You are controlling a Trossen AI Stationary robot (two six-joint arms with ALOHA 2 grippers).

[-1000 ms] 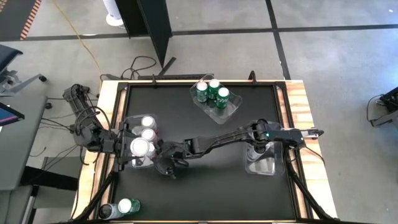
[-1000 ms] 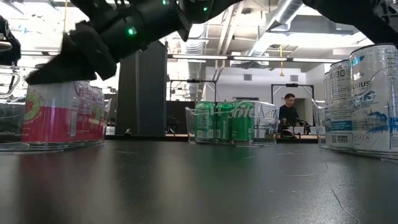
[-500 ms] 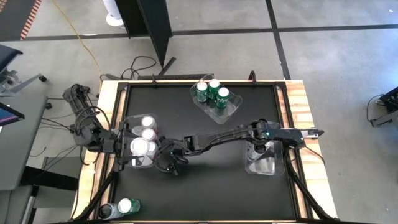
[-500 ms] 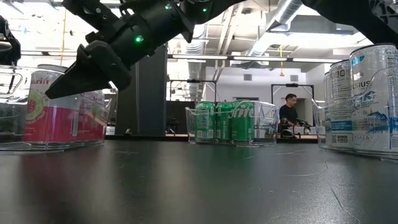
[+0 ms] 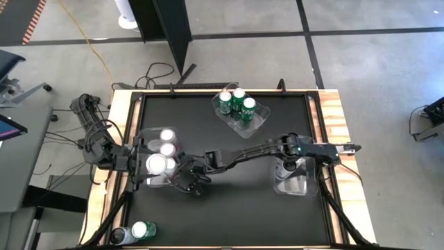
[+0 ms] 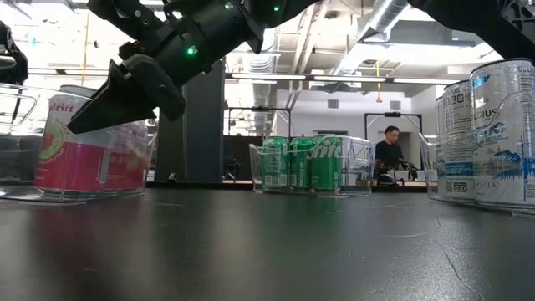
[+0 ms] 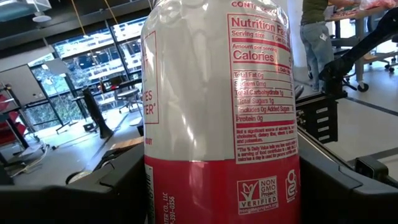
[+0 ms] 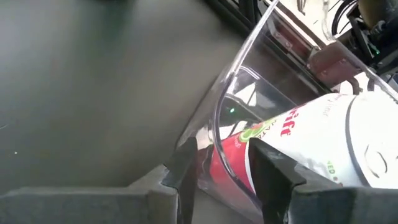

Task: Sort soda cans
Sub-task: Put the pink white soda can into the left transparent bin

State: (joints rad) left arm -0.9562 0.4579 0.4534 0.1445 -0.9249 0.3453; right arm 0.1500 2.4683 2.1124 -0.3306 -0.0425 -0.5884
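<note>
site: robotics lab | evidence: exposed ceiling ducts (image 6: 393,17), concrete floor (image 5: 374,62), person (image 6: 387,150) at workbench behind

Three pink cans (image 5: 161,149) with silver tops stand upright at the table's nine o'clock, close together in a row; the nearest (image 7: 221,118) is white above, pink below. Three green cans (image 5: 236,102) stand upright, touching, at twelve o'clock. Pale silver-blue cans (image 6: 485,134) stand upright at three o'clock. A green can (image 5: 142,230) and a dark can (image 5: 119,236) stand at seven o'clock.
</note>
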